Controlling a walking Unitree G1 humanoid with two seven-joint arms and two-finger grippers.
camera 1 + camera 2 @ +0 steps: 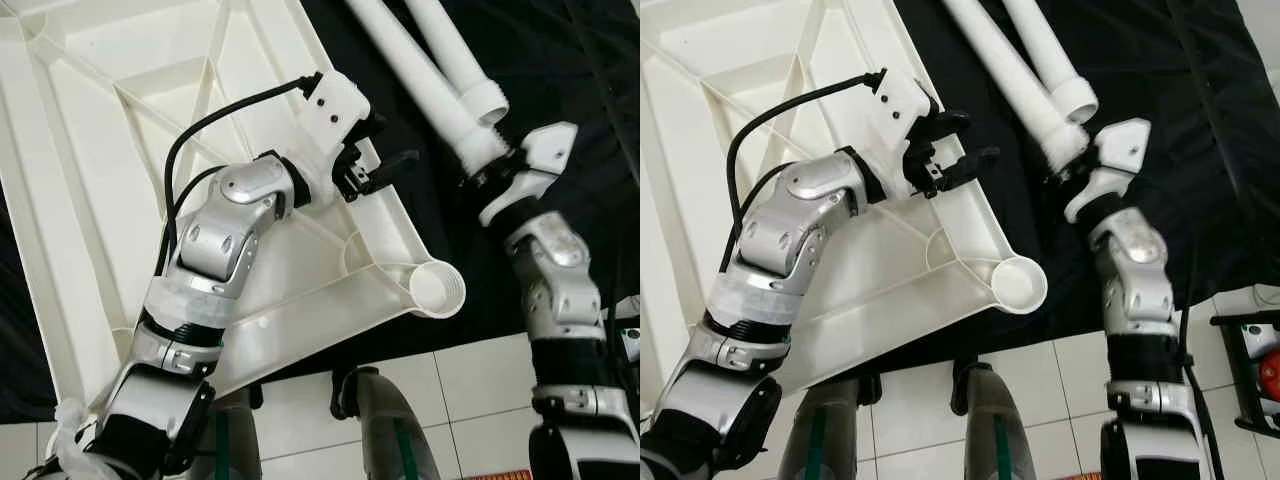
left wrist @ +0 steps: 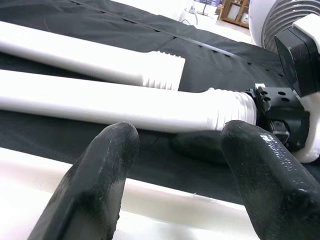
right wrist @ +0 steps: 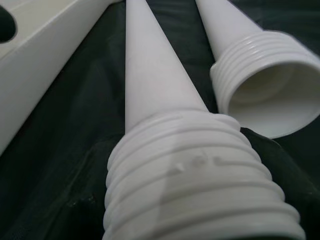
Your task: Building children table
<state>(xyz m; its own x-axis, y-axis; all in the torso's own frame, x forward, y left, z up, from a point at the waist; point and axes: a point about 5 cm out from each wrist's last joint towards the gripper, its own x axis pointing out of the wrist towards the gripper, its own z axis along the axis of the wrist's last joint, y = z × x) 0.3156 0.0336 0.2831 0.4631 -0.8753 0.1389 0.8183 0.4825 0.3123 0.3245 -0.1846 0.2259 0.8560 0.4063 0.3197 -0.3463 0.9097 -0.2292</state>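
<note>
White tabletop is flipped underside up, ribs showing, its corner socket just past my left fingers. Two white threaded legs lie side by side on black cloth, nearer one's threaded end between my right fingers.

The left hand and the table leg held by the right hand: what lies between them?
In the left eye view, only bare black cloth separates the open left hand from the threaded table leg. The right hand grips its threaded end.

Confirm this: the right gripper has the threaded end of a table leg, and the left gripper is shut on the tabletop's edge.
Not quite. The left gripper is open above the tabletop edge, gripping nothing, as the left wrist view shows. The right gripper does hold the table leg by its threaded end.
</note>
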